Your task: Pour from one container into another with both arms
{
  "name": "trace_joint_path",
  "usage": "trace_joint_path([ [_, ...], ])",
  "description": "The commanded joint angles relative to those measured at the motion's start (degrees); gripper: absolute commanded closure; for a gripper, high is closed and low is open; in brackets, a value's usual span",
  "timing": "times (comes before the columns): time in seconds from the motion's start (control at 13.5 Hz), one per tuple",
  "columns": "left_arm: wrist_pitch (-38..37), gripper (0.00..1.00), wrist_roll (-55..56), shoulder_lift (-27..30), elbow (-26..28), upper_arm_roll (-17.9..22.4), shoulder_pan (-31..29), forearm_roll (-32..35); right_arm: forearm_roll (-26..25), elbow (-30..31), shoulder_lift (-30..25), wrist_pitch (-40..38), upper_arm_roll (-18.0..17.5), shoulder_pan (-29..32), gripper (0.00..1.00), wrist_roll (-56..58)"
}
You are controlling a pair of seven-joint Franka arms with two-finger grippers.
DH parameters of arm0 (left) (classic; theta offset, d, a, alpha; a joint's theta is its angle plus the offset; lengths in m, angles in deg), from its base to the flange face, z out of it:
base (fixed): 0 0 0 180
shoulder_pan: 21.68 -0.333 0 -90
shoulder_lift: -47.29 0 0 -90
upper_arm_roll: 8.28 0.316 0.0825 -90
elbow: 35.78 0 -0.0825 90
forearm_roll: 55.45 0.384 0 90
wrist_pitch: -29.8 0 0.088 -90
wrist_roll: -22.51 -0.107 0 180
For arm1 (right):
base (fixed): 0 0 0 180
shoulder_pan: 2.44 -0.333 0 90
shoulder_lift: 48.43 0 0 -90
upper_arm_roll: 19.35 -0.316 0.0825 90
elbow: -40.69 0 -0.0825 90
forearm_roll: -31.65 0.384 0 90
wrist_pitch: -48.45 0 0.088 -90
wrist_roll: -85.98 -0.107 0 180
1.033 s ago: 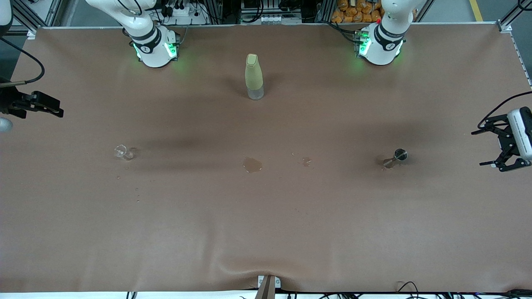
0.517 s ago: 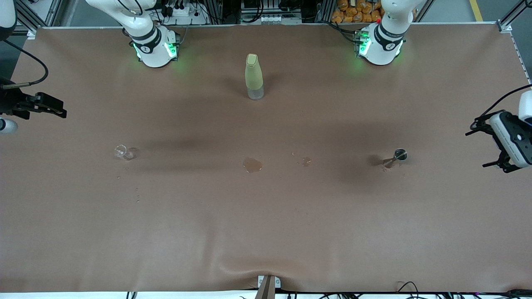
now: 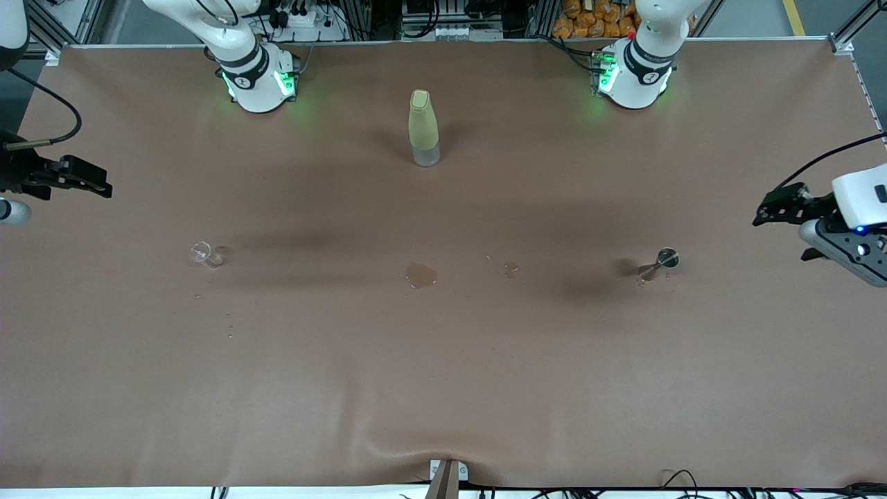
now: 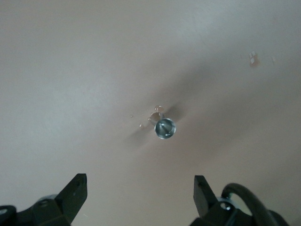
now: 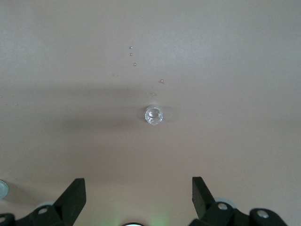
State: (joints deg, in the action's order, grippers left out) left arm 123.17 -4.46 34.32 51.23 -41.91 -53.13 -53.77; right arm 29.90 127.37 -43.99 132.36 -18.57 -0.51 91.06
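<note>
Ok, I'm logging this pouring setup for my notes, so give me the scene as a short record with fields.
metal cup: small metal cup standing toward the left arm's end of the table
glass: small clear glass toward the right arm's end
bottle: pale green bottle upright between the arm bases
spill: wet patch mid-table, nearer the front camera than the bottle
left gripper: open, empty, at its table end
right gripper: open, empty, at its table end

One bottle, one clear glass, one metal jigger, two spill puddles
</note>
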Motion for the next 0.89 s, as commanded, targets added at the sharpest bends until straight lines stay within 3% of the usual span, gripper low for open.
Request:
trace_joint_path([
  [0.0,-3.45,0.0,15.39,1.11,0.0,-1.26,-0.28,1.57,-0.27,-0.72,0.92,-0.24,-0.42,0.35,0.0,-0.86],
  [0.22,-4.6,0.0,31.24,1.02,-0.09,-3.63,0.51,6.56,0.43,-0.72,0.92,0.64,-0.42,0.44,0.0,-0.69],
  [0.66,-6.01,0.0,39.07,0.49,0.0,-3.55,0.25,6.84,0.69,-0.63,0.57,5.56,-0.68,0.26,0.0,0.27],
  [0.81,-5.4,0.0,39.44,0.49,0.26,-3.64,0.34,5.62,4.72,-0.98,0.22,4.95,-0.42,0.53,0.0,0.54],
])
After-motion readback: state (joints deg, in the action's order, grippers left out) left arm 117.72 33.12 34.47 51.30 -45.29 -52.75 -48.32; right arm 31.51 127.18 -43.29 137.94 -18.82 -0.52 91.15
